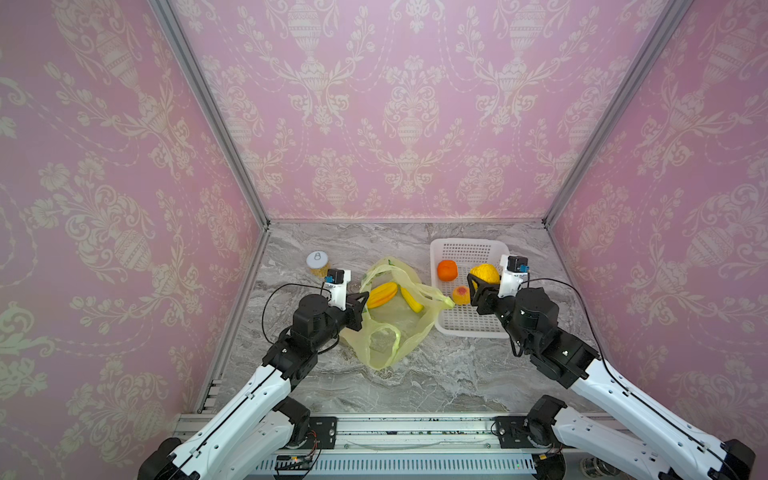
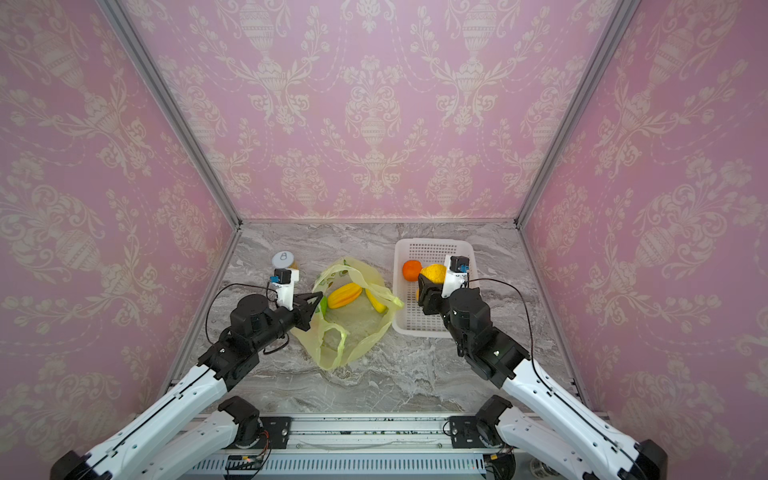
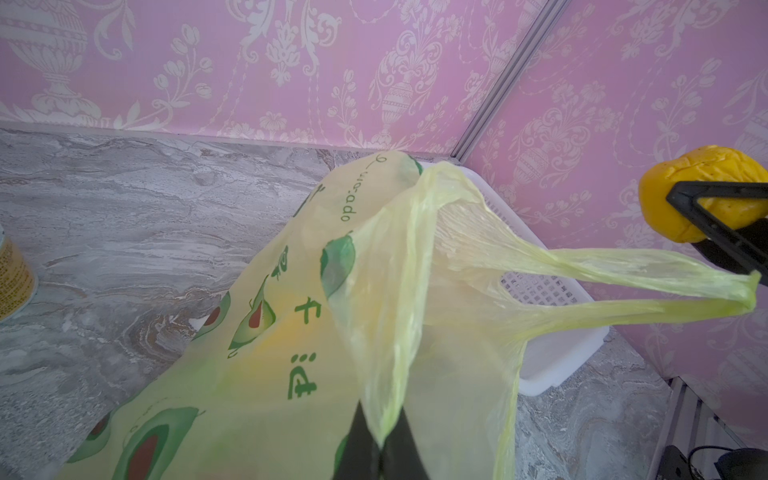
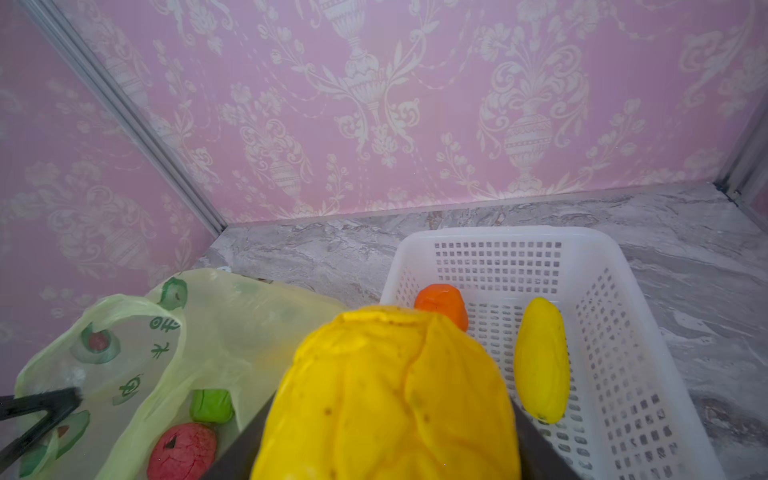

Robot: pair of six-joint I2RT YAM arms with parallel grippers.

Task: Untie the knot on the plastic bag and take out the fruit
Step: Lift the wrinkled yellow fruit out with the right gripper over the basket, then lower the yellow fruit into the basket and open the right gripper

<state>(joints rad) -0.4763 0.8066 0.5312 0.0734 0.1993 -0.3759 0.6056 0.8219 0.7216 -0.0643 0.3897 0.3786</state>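
knot: we see none; both loop handles hang loose, so we judge untying done.
plastic bag (image 1: 390,328): just beside the basket (image 1: 434,249), mouth open.
left gripper (image 1: 361,301): clamped tight on the bag's rim, on the side away from the basket, holding the mouth up.
right gripper (image 1: 482,283): jaws part-spread around a knobbly yellow fruit (image 1: 485,272), held over the basket.
in basket: 3, namely an orange (image 1: 447,270), a peach (image 1: 461,295) and a long yellow one (image 4: 542,357).
left in bag: 4 that we count, namely a ribbed yellow-orange one (image 1: 382,294), a long yellow piece (image 1: 411,301), a green one (image 4: 211,405) and a red knobbly one (image 4: 182,451).
progress: roughly half, we judge.
in the way: stretched handle (image 3: 623,266) lies across the basket's rim, ending by the right gripper; snagged or not, we can't tell.
other: jar (image 1: 318,264), beyond the bag from the basket.
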